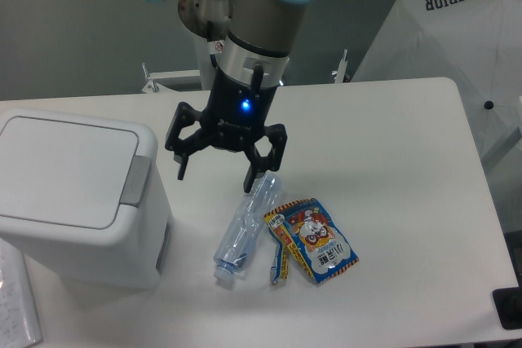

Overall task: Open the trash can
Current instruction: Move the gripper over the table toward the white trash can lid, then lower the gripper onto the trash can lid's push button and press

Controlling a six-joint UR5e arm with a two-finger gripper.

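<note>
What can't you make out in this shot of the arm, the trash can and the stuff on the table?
- Trash can: left side cut off by the picture's edge.
- Plastic bottle: upper end hidden behind a finger of the gripper.
- Snack packet: print too small to read.
- Papers: cut off at the bottom-left corner.

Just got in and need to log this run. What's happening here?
The arm's gripper hangs open and empty above the table, between the trash can and a clear bottle. The can's lid is shut, its grey tab untouched. A snack packet lies beside the bottle.
</note>
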